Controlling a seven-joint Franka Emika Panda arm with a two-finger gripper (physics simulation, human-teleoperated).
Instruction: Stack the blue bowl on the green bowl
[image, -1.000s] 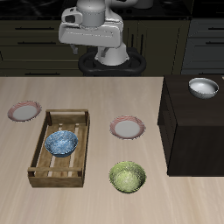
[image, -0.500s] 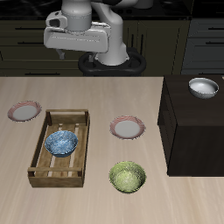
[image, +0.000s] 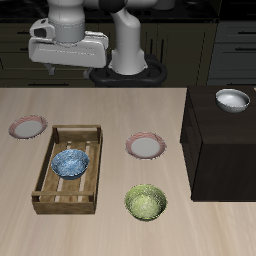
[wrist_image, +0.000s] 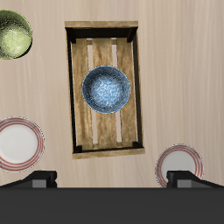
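The blue bowl (image: 71, 162) (wrist_image: 107, 89), light blue with white speckles, sits upright inside a shallow wooden slatted tray (image: 43, 185) (wrist_image: 79, 105), roughly at the tray's middle and a little toward its back end. The tray lies flat on the pale wooden surface (image: 110, 110) (wrist_image: 175, 79). The green bowl (image: 146, 202) (wrist_image: 13, 33), olive-green with a mottled inside, stands upright on the bare surface beside the tray and nearer the front edge, well apart from the blue bowl.

Two flat pink-rimmed plates rest on the surface: one (image: 146, 147) (wrist_image: 17, 143) lies behind the green bowl, the other (image: 28, 127) (wrist_image: 180, 164) lies on the far side of the tray, near its back end. A dark cabinet (image: 215, 150) stands on the surface past the green bowl, and a plain white-grey bowl (image: 233, 99) sits on top of it.

The claw (image: 66, 66) (wrist_image: 111, 180) hangs high above the surface, over the back of the tray area, touching nothing. In the wrist view its two dark fingers (wrist_image: 39, 181) stand wide apart with nothing between them, and the blue bowl lies ahead of them, toward the front.
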